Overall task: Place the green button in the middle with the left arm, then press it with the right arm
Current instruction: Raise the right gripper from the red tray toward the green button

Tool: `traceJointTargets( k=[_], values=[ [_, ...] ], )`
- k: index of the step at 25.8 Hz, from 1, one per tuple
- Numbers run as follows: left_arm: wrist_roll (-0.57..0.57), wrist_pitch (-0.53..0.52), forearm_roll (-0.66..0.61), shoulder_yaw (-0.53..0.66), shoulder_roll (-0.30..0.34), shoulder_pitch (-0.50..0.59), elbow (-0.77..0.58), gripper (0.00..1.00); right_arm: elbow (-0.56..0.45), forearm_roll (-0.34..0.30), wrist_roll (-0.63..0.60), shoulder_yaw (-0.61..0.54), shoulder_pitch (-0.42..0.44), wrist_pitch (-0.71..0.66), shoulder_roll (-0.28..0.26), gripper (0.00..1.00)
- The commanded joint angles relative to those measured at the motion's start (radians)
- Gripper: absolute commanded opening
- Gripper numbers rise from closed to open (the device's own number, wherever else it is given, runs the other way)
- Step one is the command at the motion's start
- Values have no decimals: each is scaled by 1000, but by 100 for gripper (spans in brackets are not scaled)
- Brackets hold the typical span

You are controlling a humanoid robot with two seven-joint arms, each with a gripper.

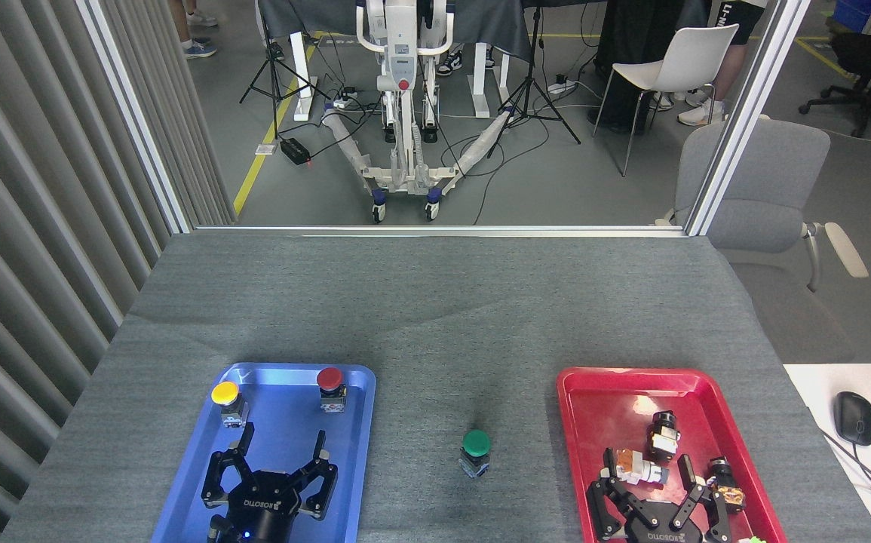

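The green button (pixel 475 451) stands upright on the bare grey cloth (pixel 435 332) between the two trays, with nothing touching it. My left gripper (pixel 278 461), with a blue light low at its wrist, hangs open over the blue tray (pixel 186 490), well to the left of the button. Over the near end of the red tray (pixel 593 392) my right gripper (pixel 654 486) is open, its fingers spread among the small parts lying there.
A yellow button (pixel 227 402) and a red button (pixel 330 387) stand at the far end of the blue tray. Several small switch parts (pixel 660 445) lie in the red tray. A computer mouse (pixel 854 416) sits on a white desk at the right.
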Motion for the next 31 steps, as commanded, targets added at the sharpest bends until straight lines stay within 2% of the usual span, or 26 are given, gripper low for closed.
traceJointTargets(
  k=[1, 5, 19, 24, 25, 31],
  values=[
    [8, -28, 21, 14, 2, 11, -9, 99, -2, 0, -1, 5, 0, -1, 2, 100],
    [16, -69, 85, 26, 5, 9, -9, 99, -5, 0, -2, 4, 0, -4, -1, 100],
    [23, -89, 93, 51, 5, 9, 1, 99, -3, -2, 5, 9, 0, -26, 5, 100],
    [23, -89, 93, 53, 5, 11, 1, 99, -3, -2, 48, 9, 0, -26, 2, 99],
    [23, -87, 93, 53, 5, 11, 1, 99, -3, -3, 48, 9, 0, -26, 2, 97],
    [22, -87, 93, 62, 5, 11, 1, 99, -2, -3, 47, 15, 2, -110, 6, 45]
  ],
)
